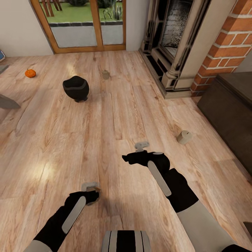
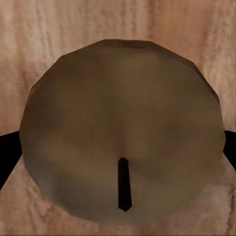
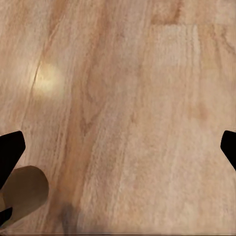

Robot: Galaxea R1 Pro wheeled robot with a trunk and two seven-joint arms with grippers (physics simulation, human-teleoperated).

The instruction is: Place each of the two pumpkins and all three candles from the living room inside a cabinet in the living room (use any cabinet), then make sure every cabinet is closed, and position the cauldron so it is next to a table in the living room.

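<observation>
A: Where were the candles?

B: One candle [image 2: 120, 130] sat between the left gripper's [image 1: 91, 190] fingers; the left wrist view showed its round tan top and dark wick from close above, with a black fingertip [image 2: 7, 155] at either edge. The fingers looked closed against its sides, over the wooden floor [image 1: 115, 115].

A: And the others?

B: A second candle [image 1: 184, 137], pale and standing upright on the floor, was near the dark-brown cabinet [image 1: 229, 105] at the head view's right. A third candle [image 1: 105, 74] stood upright further off, just beyond the cauldron [image 1: 76, 88].

A: The cauldron was on the floor too?

B: Yes, black and wide-mouthed, upright on the boards, well apart from both arms. One pumpkin [image 1: 30, 73] lay to the left of it, orange, near the wall.

A: What about the right gripper [image 1: 138, 152]?

B: It hung above bare floor, between the held candle and the second one. In its wrist view the two dark fingertips [image 3: 11, 150] stood far apart at opposite edges, with nothing between them, so spread wide. The side of a tan cylinder [image 3: 22, 194] showed at one corner there; I couldn't say which candle it was.

A: The surroundings?

B: A stone fireplace [image 1: 175, 42] and a brick pillar [image 1: 227, 45] stood behind the cabinet, and a glass door [image 1: 87, 24] with a wood frame faced a garden.
</observation>
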